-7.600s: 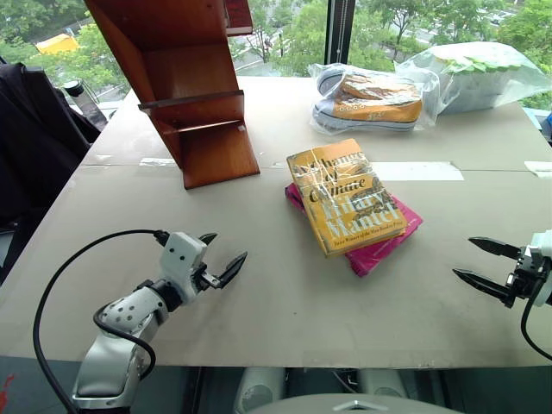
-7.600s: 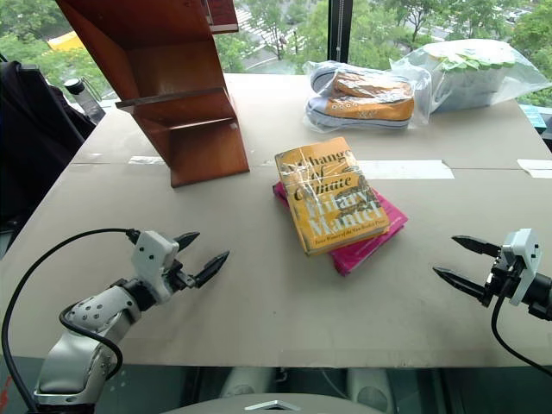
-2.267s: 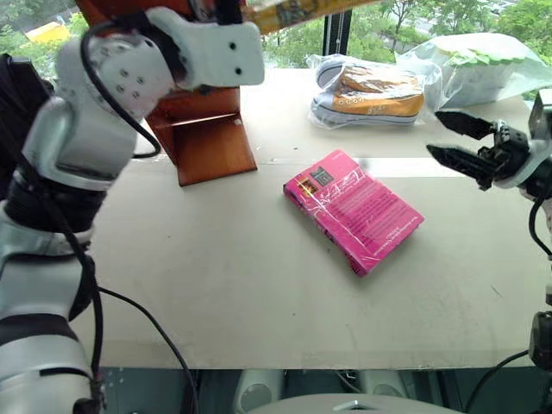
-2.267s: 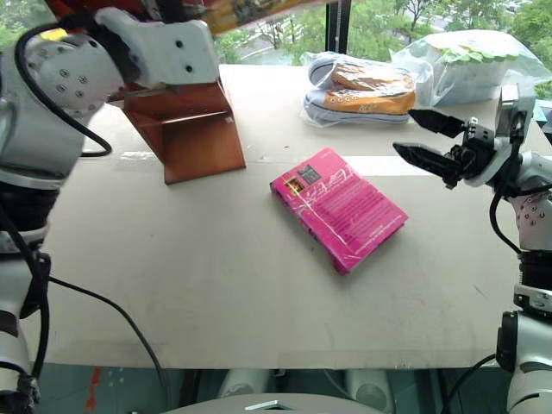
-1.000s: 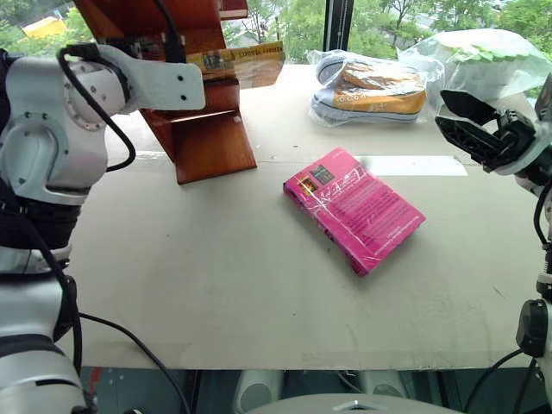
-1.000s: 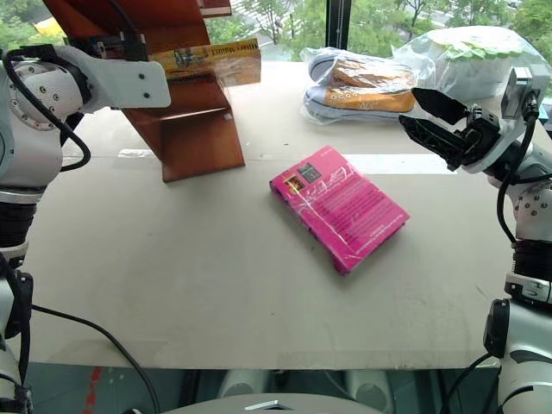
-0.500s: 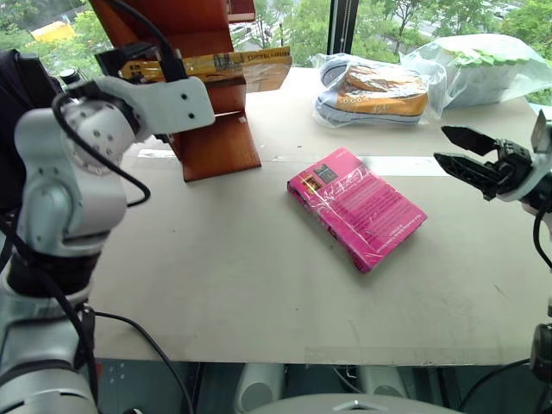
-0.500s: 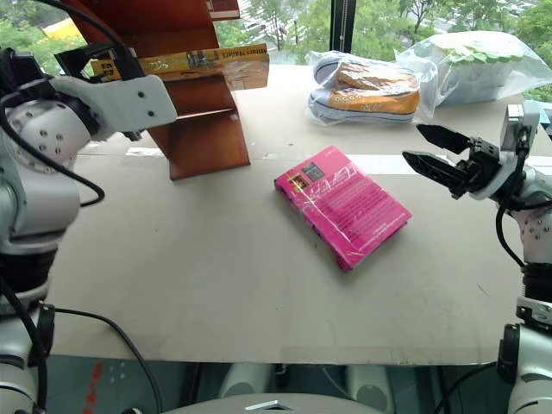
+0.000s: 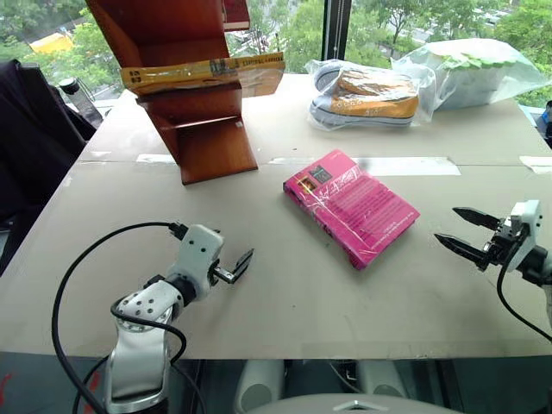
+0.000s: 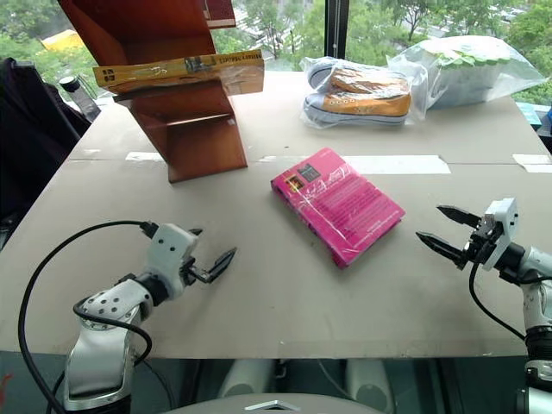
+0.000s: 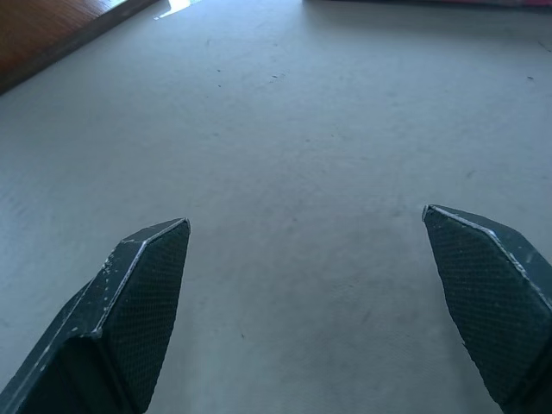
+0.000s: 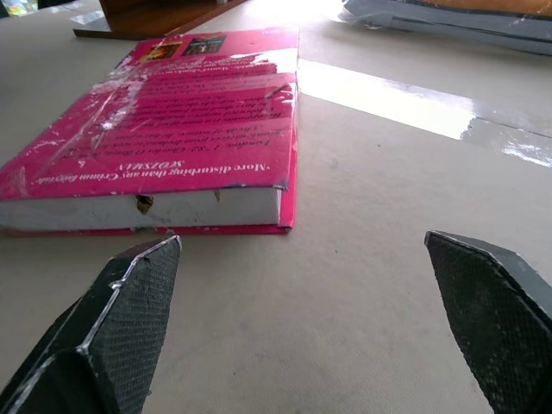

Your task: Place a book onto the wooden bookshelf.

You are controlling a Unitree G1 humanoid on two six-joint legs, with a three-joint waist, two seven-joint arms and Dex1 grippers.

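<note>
The yellow-orange book [image 9: 203,72] lies flat on an upper step of the reddish-brown wooden bookshelf [image 9: 211,142] at the table's far left, and its right end overhangs the step. My left gripper [image 9: 233,248] hovers low over the table's front left, far from the shelf, open and empty. In the left wrist view its fingers [image 11: 138,293] stand wide apart over bare table. My right gripper [image 9: 446,223] is open at the front right, pointing toward the pink book [image 12: 172,129] a short way off.
The pink book [image 9: 352,205] lies flat mid-table. A bagged pair of sneakers [image 9: 366,93] and a bagged green-and-white item [image 9: 470,73] sit at the back right. A dark jacket [image 9: 30,147] hangs beside the table's left edge.
My left arm has swung down from the shelf to the table's front left, leaving the book on the step. The right gripper has also dropped toward the table.
</note>
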